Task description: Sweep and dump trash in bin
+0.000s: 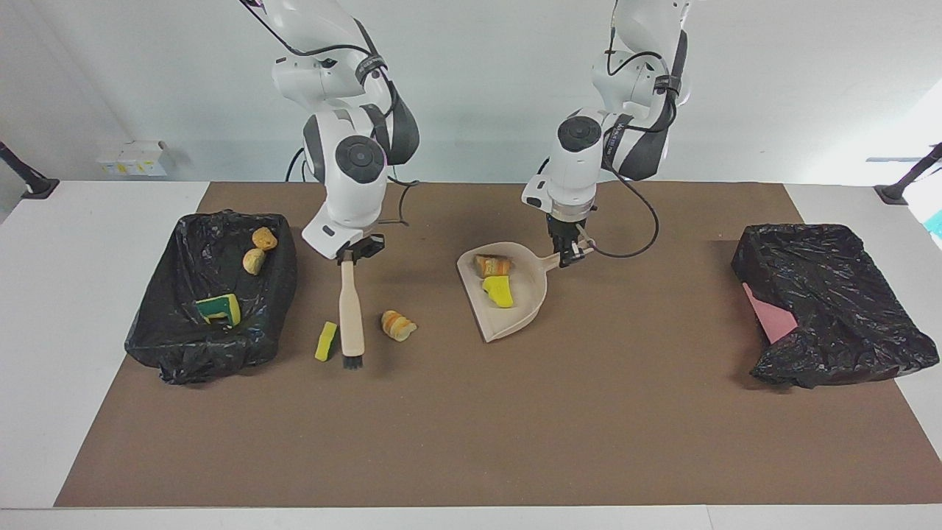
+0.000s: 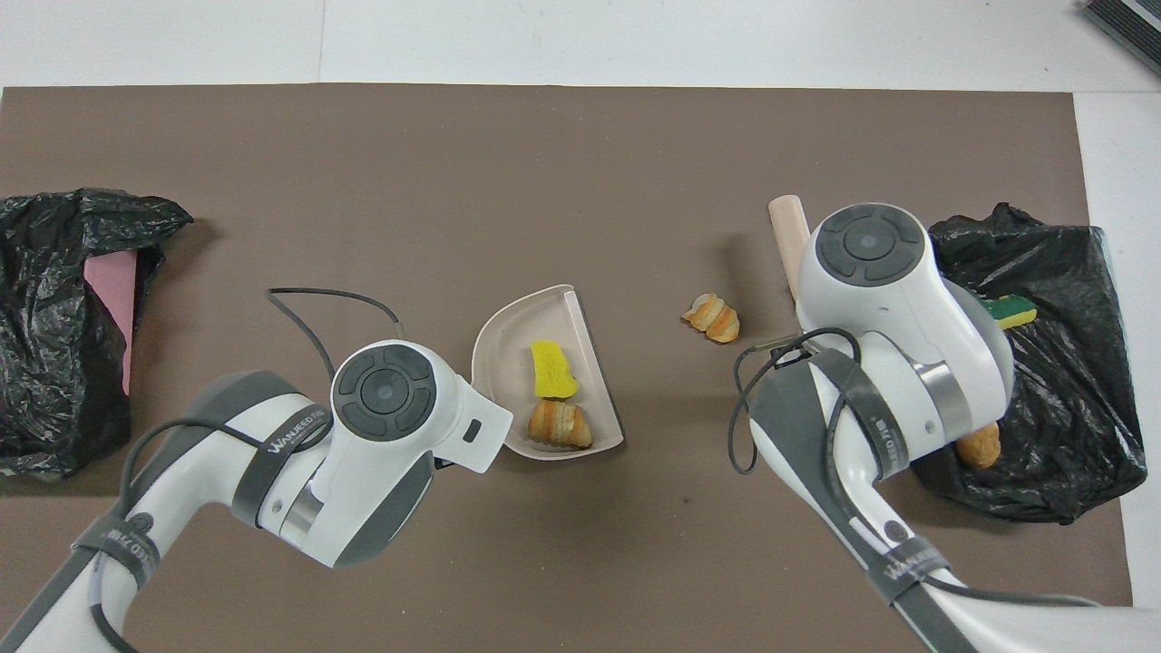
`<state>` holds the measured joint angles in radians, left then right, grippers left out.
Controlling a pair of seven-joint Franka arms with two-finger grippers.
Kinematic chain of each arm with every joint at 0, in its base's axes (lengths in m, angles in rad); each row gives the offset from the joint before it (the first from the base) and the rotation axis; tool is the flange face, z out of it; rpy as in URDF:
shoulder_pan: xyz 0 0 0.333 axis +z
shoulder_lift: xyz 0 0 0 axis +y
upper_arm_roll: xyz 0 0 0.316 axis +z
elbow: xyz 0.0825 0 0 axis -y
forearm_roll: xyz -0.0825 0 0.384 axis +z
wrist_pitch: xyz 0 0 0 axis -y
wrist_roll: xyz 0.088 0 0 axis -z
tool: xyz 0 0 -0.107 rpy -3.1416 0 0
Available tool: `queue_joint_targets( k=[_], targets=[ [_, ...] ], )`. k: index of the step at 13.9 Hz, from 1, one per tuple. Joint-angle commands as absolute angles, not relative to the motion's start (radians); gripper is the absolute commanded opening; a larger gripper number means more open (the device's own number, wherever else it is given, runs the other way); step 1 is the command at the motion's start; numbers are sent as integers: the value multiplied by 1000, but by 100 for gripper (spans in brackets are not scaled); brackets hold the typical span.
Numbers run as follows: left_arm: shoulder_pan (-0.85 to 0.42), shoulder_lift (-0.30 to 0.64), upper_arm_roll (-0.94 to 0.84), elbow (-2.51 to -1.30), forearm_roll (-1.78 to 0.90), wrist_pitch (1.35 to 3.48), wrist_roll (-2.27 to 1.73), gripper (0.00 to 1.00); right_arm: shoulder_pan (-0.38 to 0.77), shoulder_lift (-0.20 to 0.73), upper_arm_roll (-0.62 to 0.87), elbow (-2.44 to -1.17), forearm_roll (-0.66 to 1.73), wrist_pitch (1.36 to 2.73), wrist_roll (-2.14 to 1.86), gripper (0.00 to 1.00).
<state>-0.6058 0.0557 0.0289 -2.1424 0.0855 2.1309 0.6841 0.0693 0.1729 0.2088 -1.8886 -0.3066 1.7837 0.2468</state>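
The brown mat (image 1: 471, 412) fills most of the facing view; its corners toward the robots are cut off by the bottom edge of the overhead view. At the left of the facing view sits the black-lined bin (image 1: 213, 353), holding a green-backed sponge (image 1: 218, 308) and two tan chunks (image 1: 255, 260); in the overhead view the right arm covers much of this bin, so only a sliver of that sponge and part of one chunk show. At the right of the facing view lies a second black bag (image 1: 846, 324) with a pink surface (image 1: 769, 316) half hidden under its folds.

The right gripper (image 1: 353, 255), left of centre in the facing view, is clenched on the top of the brush (image 1: 351, 316), which slants out away from the arm with its black bristles over the mat. In the overhead view only the brush's end pokes out above the arm. The left gripper (image 1: 570, 256), at upper centre, grips the handle of the beige dustpan (image 1: 515, 316); its fingertips are hidden under the wrist in the overhead view.

In the dustpan lie a striped orange chunk (image 1: 491, 265) and a yellow sponge bit (image 1: 502, 291). Just beside the brush, one on each side, a yellow sponge piece (image 1: 326, 341), hidden in the overhead view, and a bread-like chunk (image 1: 398, 325) rest on the mat.
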Motion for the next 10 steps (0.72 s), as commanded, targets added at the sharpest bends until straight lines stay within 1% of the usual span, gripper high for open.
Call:
queue_joint_targets(
  k=[1, 5, 7, 10],
  targets=[
    [-610, 83, 26, -2075, 72, 2050, 596, 0, 31, 230, 222, -1845, -386, 1756, 230, 0],
    [-624, 75, 21, -2069, 80, 1968, 577, 0, -28, 302, 222, -1848, -388, 1804, 256, 0],
    [-626, 75, 20, -2071, 80, 1971, 572, 0, -29, 314, 225, -1867, -373, 1822, 281, 0],
    [-626, 69, 20, -2088, 80, 1994, 572, 0, 14, 333, 229, -1879, -270, 1816, 279, 0]
  ],
)
